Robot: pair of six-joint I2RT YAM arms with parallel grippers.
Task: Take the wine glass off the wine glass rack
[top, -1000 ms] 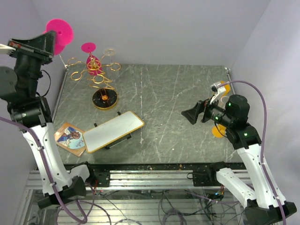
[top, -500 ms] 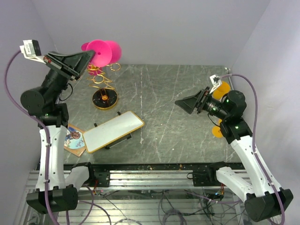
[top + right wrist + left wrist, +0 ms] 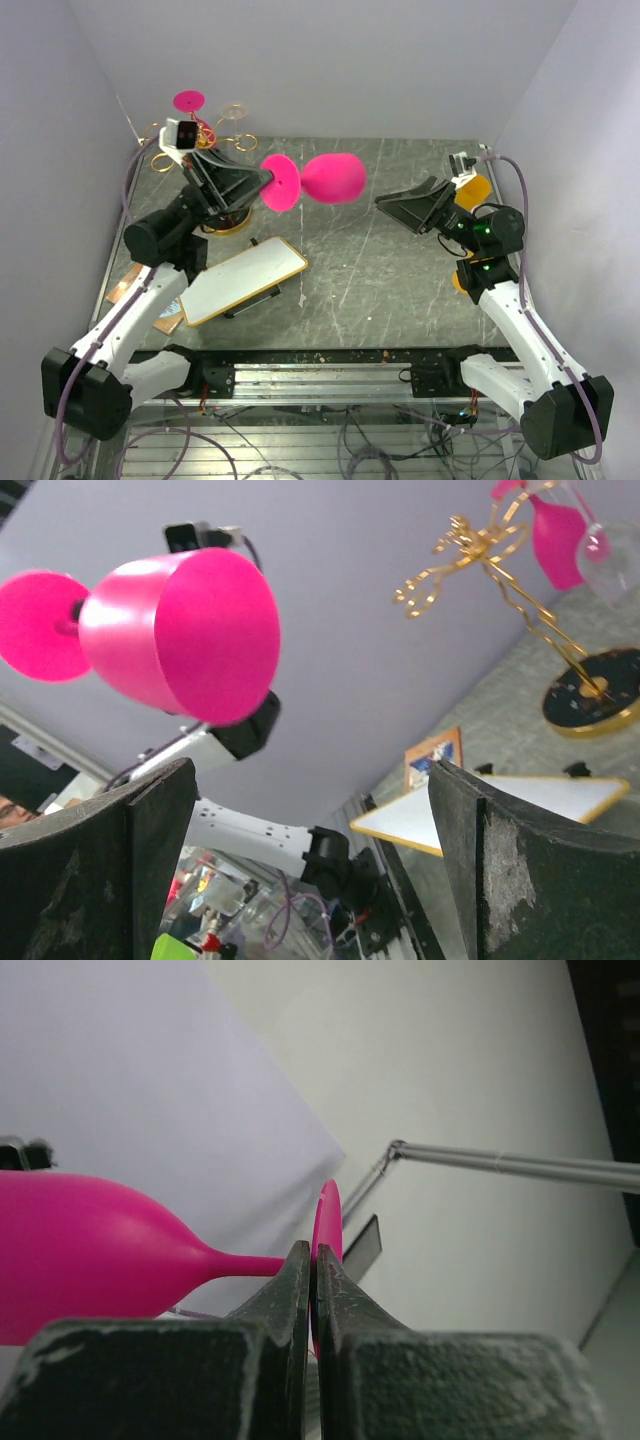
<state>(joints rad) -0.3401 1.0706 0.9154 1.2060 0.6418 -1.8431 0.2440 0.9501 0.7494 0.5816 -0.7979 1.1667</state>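
Pinching the wine glass [image 3: 330, 180] by its flat foot with the left claw [image 3: 262, 185], shut down tight on that thin disc. From the left wrist, seen edge-on, squeezed between both fingers [image 3: 285, 1300]. Carried sideways, stem slanting down, mouth of the bowl aimed across at the right claw [image 3: 400, 205].

Well clear of the wine glass rack [image 3: 592, 692], out in mid-air above the middle of the counter [image 3: 400, 290], touching nothing but that left claw. Probably tilted mouth-down like this because of the hold on the foot, with the wrist angled upward.

Over on the right: spread wide, empty, facing straight into the bowl. Looks like readiness for a handover or a steadying catch, though only a guess.

Up on the rack, another pink glass [image 3: 188, 101] hanging upside down, next to what looks like a clear one [image 3: 605, 555].

Worth watching: a slim hold on a slick disc, with all the weight out front.
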